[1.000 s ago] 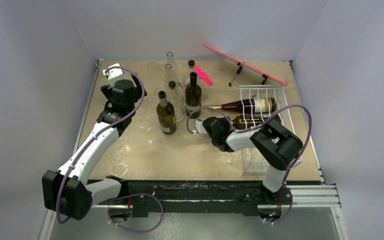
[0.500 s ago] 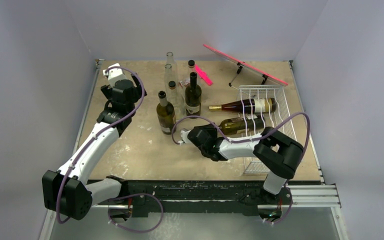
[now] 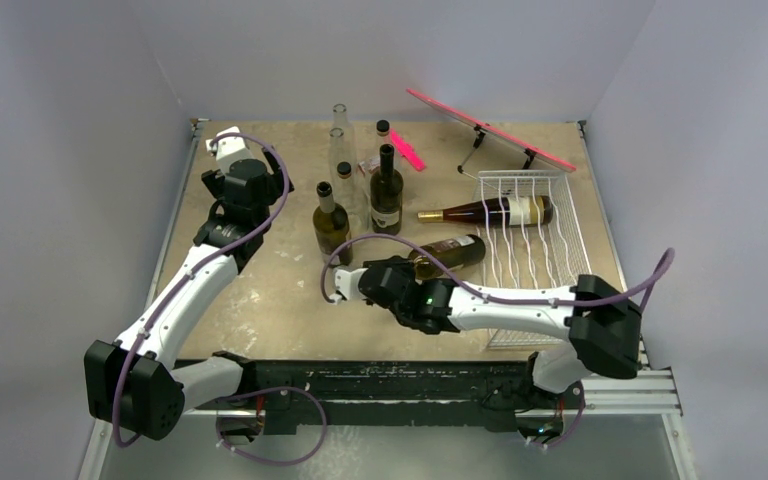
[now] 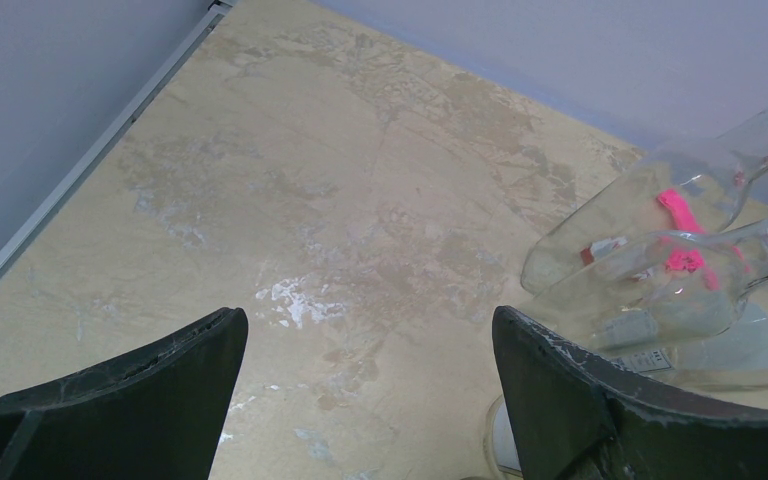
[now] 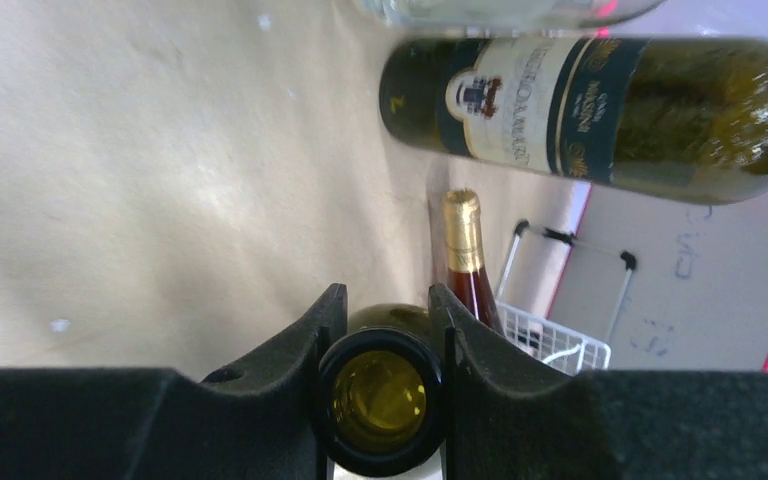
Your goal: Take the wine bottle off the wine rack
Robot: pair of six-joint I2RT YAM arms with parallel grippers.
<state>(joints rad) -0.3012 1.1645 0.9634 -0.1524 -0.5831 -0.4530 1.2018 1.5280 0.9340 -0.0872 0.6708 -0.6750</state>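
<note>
wine bottle (image 3: 448,251): dark olive glass, uncorked, tilted base-down, neck clamped in right gripper (image 5: 387,298), body stretching beyond fingertips | wine rack (image 3: 535,240): white wire, upright, farther beyond, at bottle's base

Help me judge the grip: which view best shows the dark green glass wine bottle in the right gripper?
Right wrist: the dark green glass wine bottle shows its open mouth clamped in the right gripper. The top view shows its body by the white wire rack, mouth hidden. Left wrist misses it.
</note>
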